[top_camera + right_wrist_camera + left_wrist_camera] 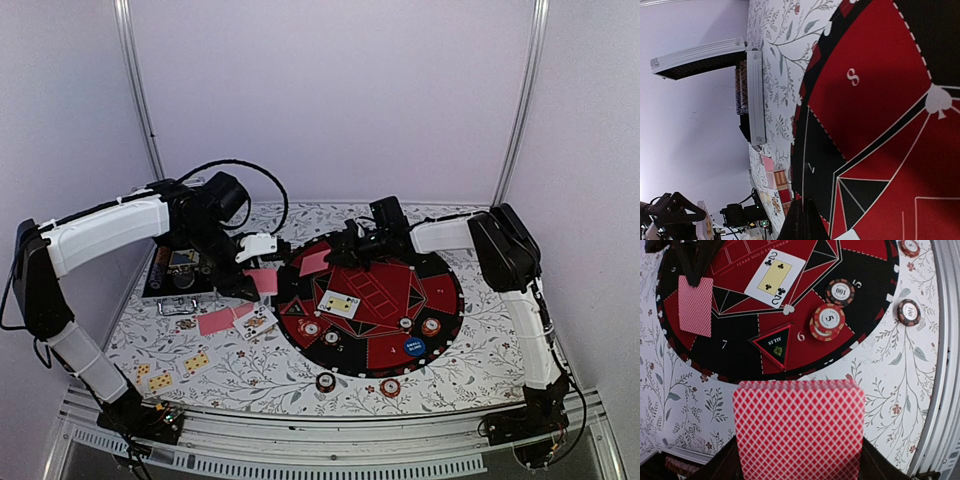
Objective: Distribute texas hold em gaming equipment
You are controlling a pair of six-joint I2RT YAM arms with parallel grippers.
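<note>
Far-left corner of the table point(485, 365): silver case point(180, 270), open. In front of it, toward the near-left corner, loose cards point(214, 322), two back-up, the rest face-up.

Left gripper point(254, 268): clamped on the held cards, poised over the table just outside the left rim of the mat point(390, 285), clear of the surface. Back faces up. The long axis appears to run along the fingers, with the free short edge pointing in at the mat between seats 6 and 7. The gripped end is out of frame, so that is a reading, not a certainty.

Over the mat: card point(695, 305) back-up in the right gripper, near the far-left rim, its long axis roughly parallel to that of the held cards. Two of clubs point(775, 277) face-up mid-mat. Chip stack point(827, 320) at seat 6. Blue button point(415, 348) at the near rim.

Right gripper point(802, 216): fingers pressed together, holding a card by its edge, low over the mat's far-left part.

Risks: a thin card pinched by one end may flutter or flip on release, landing face-up or straddling the rim. The leading edge shows more than one card held on the left, so they may drop together; how many, cannot tell. A reach inward could clip the chip stack or the right arm close by.
</note>
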